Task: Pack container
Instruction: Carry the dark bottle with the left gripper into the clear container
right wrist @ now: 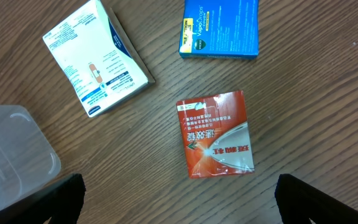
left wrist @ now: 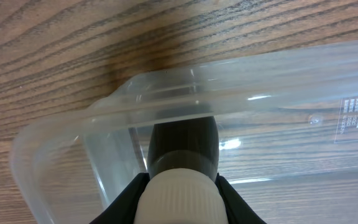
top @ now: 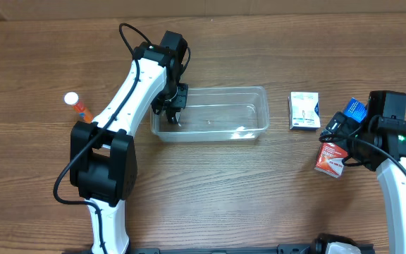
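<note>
Container: the clear tub (top: 263, 113) lies flat near the middle of the wooden table (top: 210, 190), its long side running 9 to 3 o'clock.
Left claw: the left claw (top: 171, 106) dips into the tub's 9 o'clock end, fingers closed tight on a bottle.
Bottle: the bottle (left wrist: 182, 140) is dark with a ribbed white cap (left wrist: 179, 196), its body inside the tub wall; I cannot tell if it touches the floor.
Right claw: the right claw (right wrist: 182, 199) hangs above the table, fingers spread wide, holding nothing.
White box: the white box (top: 304, 111) is near the tub at its 3 o'clock, apart from it.
Blue box: the blue box (top: 354, 108) lies at 3 o'clock of the white one.
Red box: the red box (top: 330, 161) lies at 5 o'clock of the white one, below the right claw.
Orange tube: the orange tube (top: 80, 107), white-capped, lies well apart at the tub's 9 o'clock.
</note>
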